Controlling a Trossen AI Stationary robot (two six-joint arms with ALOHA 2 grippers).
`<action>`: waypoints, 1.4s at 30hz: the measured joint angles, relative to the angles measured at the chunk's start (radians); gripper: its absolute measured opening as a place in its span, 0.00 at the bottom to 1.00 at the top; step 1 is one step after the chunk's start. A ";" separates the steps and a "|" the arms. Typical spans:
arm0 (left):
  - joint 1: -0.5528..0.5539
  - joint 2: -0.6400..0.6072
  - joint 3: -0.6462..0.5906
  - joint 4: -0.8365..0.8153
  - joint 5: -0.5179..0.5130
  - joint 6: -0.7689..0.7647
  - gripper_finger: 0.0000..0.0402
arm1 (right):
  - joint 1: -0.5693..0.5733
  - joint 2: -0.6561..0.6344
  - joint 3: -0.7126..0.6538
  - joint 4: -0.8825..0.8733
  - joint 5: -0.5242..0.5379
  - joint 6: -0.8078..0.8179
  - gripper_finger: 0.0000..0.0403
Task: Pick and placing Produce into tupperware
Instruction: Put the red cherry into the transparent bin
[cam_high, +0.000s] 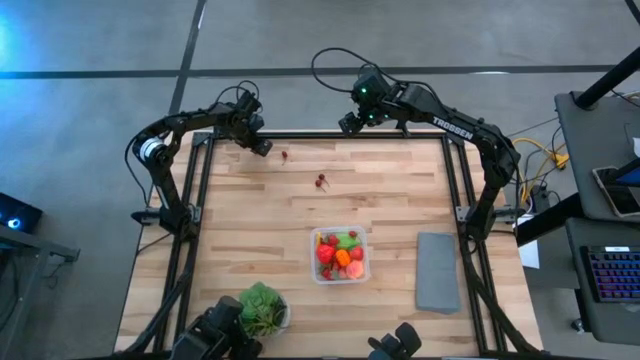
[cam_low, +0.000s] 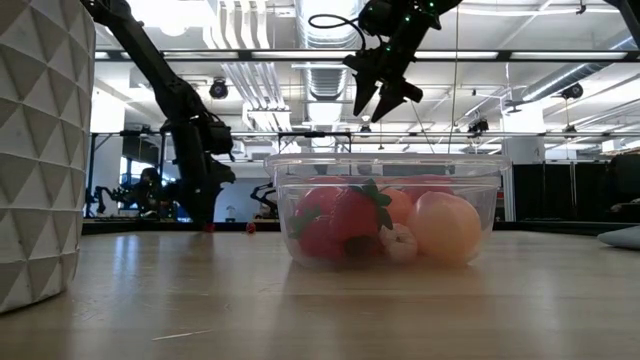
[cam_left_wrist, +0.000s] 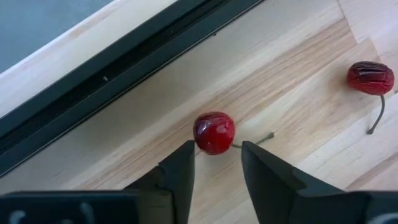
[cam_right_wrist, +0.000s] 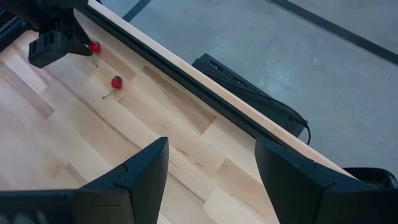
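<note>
My left gripper (cam_left_wrist: 216, 163) apart, straddling cherry (cam_left_wrist: 214, 132) at bench far edge. Cherry likely light, smooth, rolls easily; grip round body, not stem. Right gripper (cam_right_wrist: 211, 171) apart, raised.

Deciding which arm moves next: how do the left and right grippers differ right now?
The left gripper is down at the table's far left edge, its fingers on either side of a red cherry; the right gripper hangs high over the far edge with nothing between its fingers. The left's gap is narrow, the right's wide. Both are far from the tupperware.
</note>
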 joint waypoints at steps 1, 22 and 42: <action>0.000 0.000 0.000 0.000 0.000 0.001 0.28 | 0.000 0.000 0.000 0.001 0.000 0.000 0.57; -0.002 -0.016 0.000 -0.004 -0.053 0.002 0.24 | 0.000 0.000 0.000 0.016 0.000 -0.002 0.57; -0.003 -0.040 0.000 0.025 0.025 0.033 0.62 | 0.000 0.000 -0.019 0.027 0.000 -0.010 0.57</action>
